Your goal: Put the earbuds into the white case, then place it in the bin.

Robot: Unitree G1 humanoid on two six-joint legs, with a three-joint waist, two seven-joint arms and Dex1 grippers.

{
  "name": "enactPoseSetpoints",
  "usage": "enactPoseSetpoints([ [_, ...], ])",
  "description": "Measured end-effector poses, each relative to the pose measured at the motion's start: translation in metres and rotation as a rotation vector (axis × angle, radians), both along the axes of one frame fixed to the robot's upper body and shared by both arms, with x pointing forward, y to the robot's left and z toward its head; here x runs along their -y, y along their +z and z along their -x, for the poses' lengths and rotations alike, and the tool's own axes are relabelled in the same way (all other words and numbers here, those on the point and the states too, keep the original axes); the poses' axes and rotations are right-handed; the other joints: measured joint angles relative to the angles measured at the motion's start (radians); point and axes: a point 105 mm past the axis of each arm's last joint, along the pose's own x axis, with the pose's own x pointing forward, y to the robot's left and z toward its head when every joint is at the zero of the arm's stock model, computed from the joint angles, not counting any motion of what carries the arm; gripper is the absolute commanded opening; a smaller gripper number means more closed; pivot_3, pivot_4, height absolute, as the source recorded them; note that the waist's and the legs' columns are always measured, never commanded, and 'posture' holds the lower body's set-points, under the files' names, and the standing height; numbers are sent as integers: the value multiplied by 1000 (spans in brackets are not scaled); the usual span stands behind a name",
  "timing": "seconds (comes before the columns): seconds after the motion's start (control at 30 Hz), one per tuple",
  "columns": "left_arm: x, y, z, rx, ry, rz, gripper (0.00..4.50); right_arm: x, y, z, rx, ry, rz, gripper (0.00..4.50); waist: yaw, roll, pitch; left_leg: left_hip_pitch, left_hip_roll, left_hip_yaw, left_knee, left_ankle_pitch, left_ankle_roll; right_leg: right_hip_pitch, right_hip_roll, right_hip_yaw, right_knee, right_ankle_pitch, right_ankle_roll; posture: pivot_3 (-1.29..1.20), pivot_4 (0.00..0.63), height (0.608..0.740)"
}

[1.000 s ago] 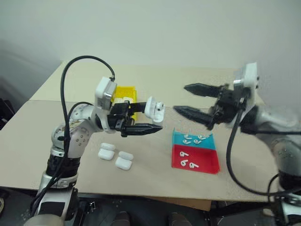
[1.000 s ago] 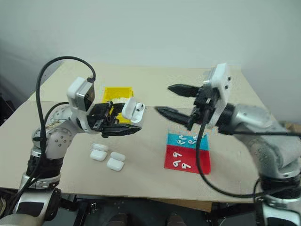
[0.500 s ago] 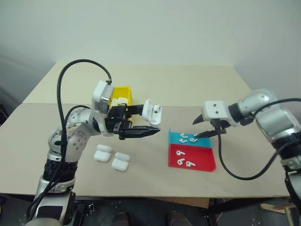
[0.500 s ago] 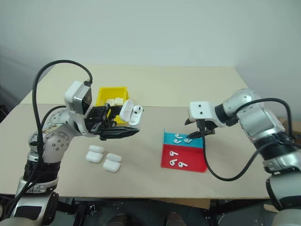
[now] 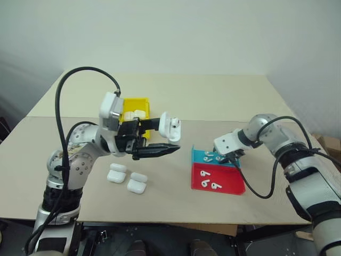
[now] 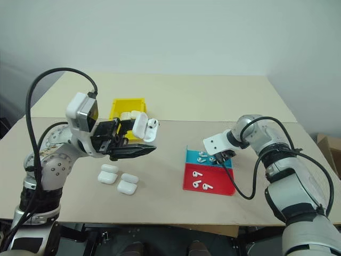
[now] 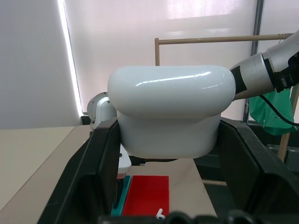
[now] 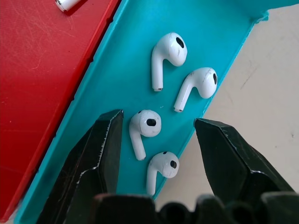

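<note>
Over the blue tray [image 8: 117, 79], the right gripper [image 8: 156, 135] hangs open around one tiny, slippery earbud [image 8: 144, 128]; pinch its round head gently. The left gripper [image 5: 160, 137] grasps the open white case [image 5: 170, 126].

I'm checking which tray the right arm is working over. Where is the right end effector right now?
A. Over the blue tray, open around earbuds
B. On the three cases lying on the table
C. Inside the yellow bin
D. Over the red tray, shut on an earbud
A: the right end effector stands open over the blue tray, its two fingers on either side of loose earbuds, none gripped yet.
</note>
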Motion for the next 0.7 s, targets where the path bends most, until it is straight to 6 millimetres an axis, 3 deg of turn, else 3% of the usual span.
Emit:
enactPoseSetpoints([
  [0.2, -1, 0, 2, -1, 2, 2, 2767, 1, -2, -1, -3, 15, 18, 2894, 0, 0, 0, 1, 0, 0, 0, 0, 0, 1, 0, 0, 0, 0, 0, 0, 150, 740],
  [0.37, -1, 0, 3, 1, 6, 2, 2767, 0, -6, 0, -23, 18, 17, 1286, -2, 0, 0, 2, 0, 0, 0, 0, 0, 2, 0, 0, 1, 0, 0, 0, 150, 740],
  [0.7, -3, -2, 3, -9, 19, -4, 2767, -1, -6, 0, -14, 21, 12, 1286, -3, 0, 0, 3, 0, 0, 0, 0, 0, 2, 0, 0, 1, 0, 0, 0, 150, 740],
])
